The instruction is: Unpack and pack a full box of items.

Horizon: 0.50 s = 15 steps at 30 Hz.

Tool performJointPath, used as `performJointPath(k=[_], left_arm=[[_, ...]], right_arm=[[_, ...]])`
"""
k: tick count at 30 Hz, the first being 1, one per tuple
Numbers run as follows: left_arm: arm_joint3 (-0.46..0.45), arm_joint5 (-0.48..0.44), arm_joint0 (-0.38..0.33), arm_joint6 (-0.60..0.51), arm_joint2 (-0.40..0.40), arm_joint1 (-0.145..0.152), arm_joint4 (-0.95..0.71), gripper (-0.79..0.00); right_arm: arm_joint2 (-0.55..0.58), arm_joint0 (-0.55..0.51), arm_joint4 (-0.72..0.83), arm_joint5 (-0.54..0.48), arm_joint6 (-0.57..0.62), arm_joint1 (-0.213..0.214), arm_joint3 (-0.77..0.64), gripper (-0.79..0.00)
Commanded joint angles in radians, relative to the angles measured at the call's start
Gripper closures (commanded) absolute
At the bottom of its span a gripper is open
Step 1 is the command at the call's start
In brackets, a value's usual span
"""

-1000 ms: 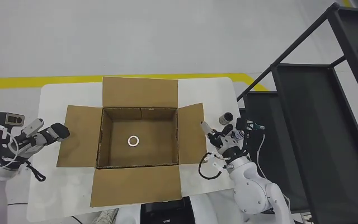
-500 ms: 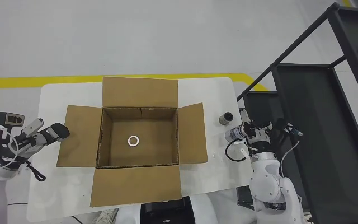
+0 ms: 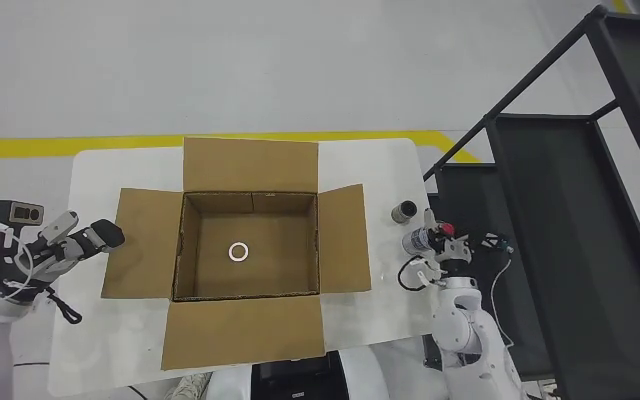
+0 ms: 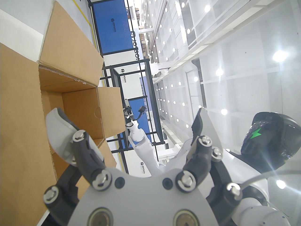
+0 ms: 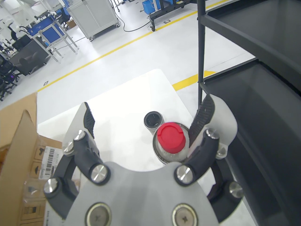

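Open cardboard box in the middle of the table, white ring on its floor. At the table's right edge, right gripper spread wide around a red-capped bottle, one finger seemingly touching it. Just beside, dark cylinder; close behind, black rack. By the left flap, left gripper, fingers apart, holding nothing.

Bright, even; ceiling lamps flare; wrist cams fisheye-warped.

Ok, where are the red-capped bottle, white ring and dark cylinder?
red-capped bottle (image 5: pixel 171 140), right wrist view, on its cap.
white ring (image 3: pixel 232 252), top view, on its band.
dark cylinder (image 3: pixel 404 211), top view, on its middle.
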Motion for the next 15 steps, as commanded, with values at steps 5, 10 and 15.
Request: performJointPath(k=[5,10,15], left_arm=[[0.0,0.0,0.0,0.0,0.0,0.0,0.0,-0.785],[0.0,0.0,0.0,0.0,0.0,0.0,0.0,-0.785],[0.0,0.0,0.0,0.0,0.0,0.0,0.0,-0.785]], right_arm=[[-0.019,0.013,-0.097,0.061,-0.099,-0.001,0.084,-0.785],[-0.029,0.035,-0.142,0.103,-0.154,-0.003,0.147,-0.785],[-0.052,0.084,-0.17,0.121,-0.162,-0.004,0.234,-0.785]])
